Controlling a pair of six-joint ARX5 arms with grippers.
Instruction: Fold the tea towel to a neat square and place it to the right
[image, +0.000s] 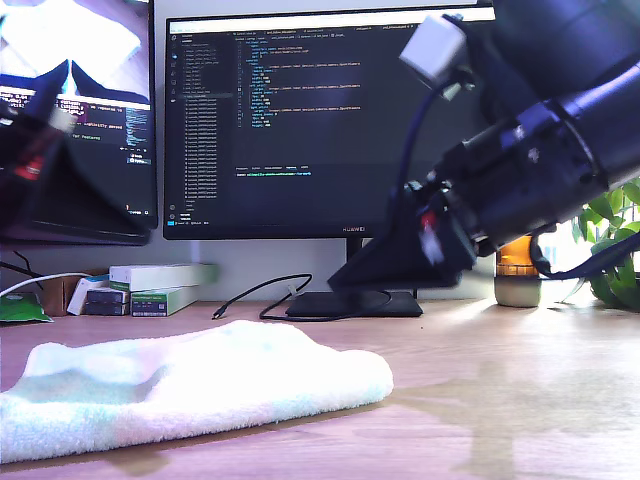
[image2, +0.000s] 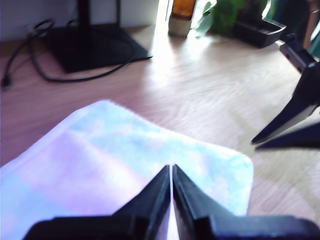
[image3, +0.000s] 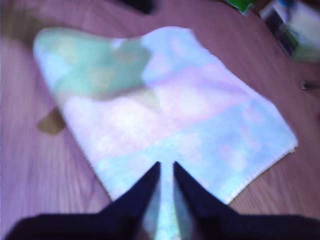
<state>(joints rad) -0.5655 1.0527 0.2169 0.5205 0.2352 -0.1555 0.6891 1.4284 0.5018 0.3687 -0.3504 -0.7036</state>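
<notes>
exterior view: folded tea towel (image: 190, 385) lower left; my first gripper (image2: 171, 172) and second gripper (image3: 166, 170) nearly closed, empty; next, carry it right.

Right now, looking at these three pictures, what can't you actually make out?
- Tea towel: its pink stripe is washed out by glare in the exterior view, and the exterior view's left edge cuts it off.
- My first gripper and my second gripper: jaws nearly together above the towel; whether they touch it is unclear.
- Monitor text: too small.
- Boxes: labels blurred.
- Second wrist view: motion blur throughout.
</notes>
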